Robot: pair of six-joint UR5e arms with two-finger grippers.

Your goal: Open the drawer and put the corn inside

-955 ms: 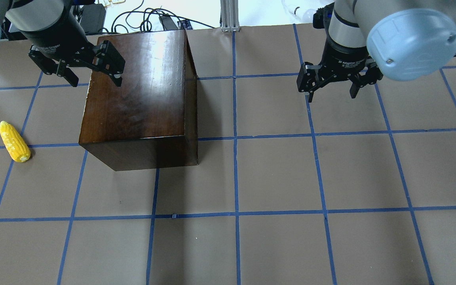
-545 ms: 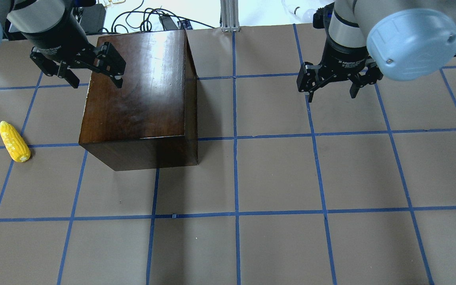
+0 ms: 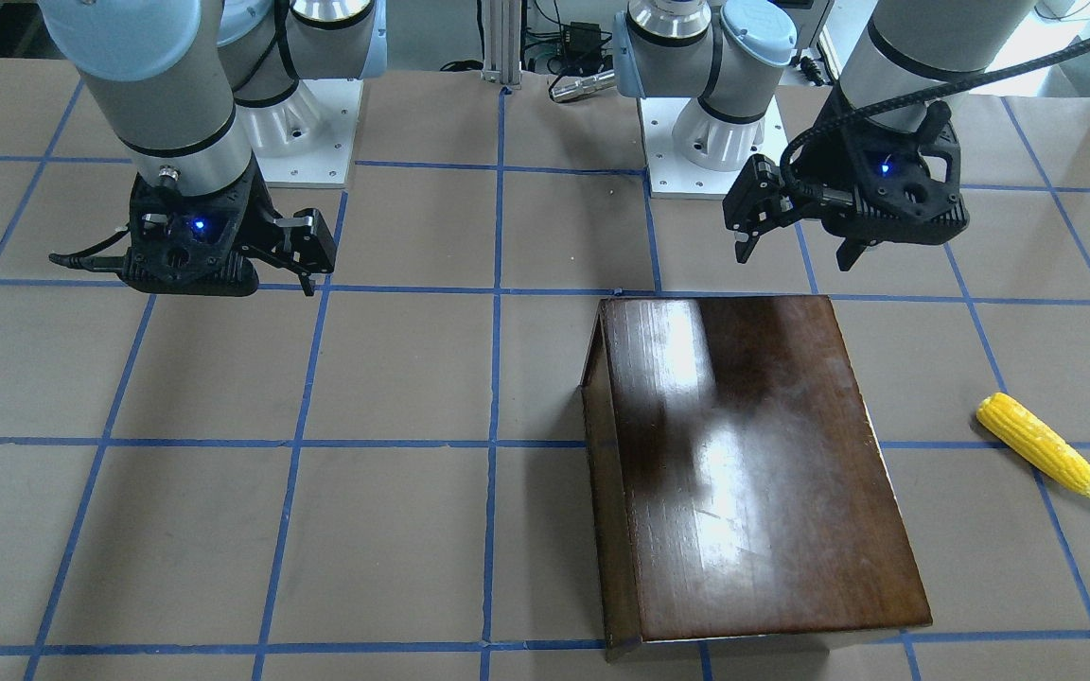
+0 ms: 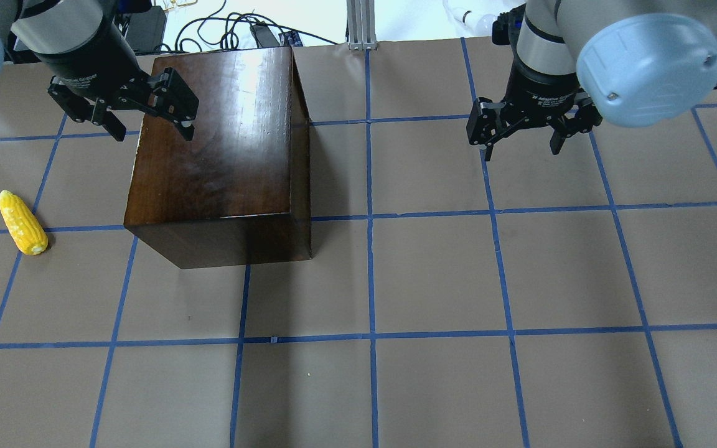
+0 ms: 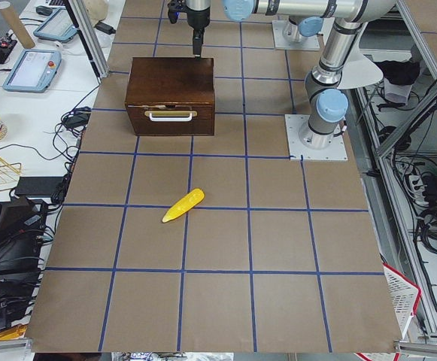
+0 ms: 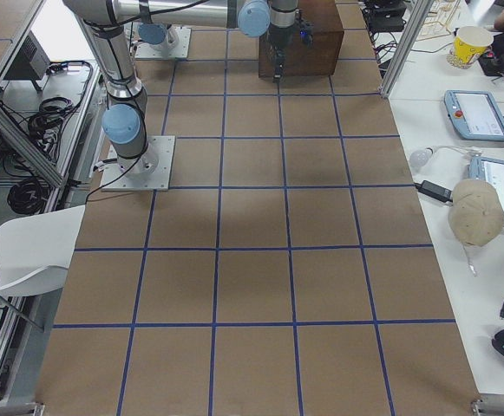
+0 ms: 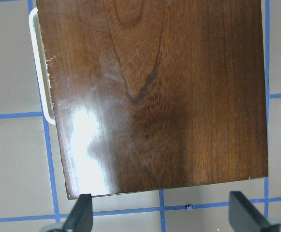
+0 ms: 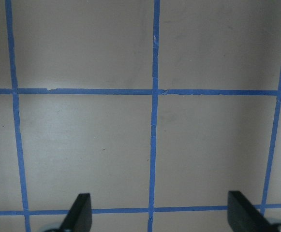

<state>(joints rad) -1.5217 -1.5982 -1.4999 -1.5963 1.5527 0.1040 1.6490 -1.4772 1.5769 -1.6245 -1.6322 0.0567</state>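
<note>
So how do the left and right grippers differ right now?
The left gripper hangs over the cabinet's edge; the right gripper hangs over bare table, apart from it. The corn lies on the left gripper's side, far from the right gripper. Both are open and empty.

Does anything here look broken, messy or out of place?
Nothing spilled or toppled. Small pale chips mark the cabinet along its top edge above the white handle. The corn lies on the table, apart from it.

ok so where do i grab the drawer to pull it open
By the pale bar handle on the drawer front, coming in from the cabinet side that faces the corn, the robot's left. The handle lies horizontal and stands off that front, so a finger should fit behind it.
</note>
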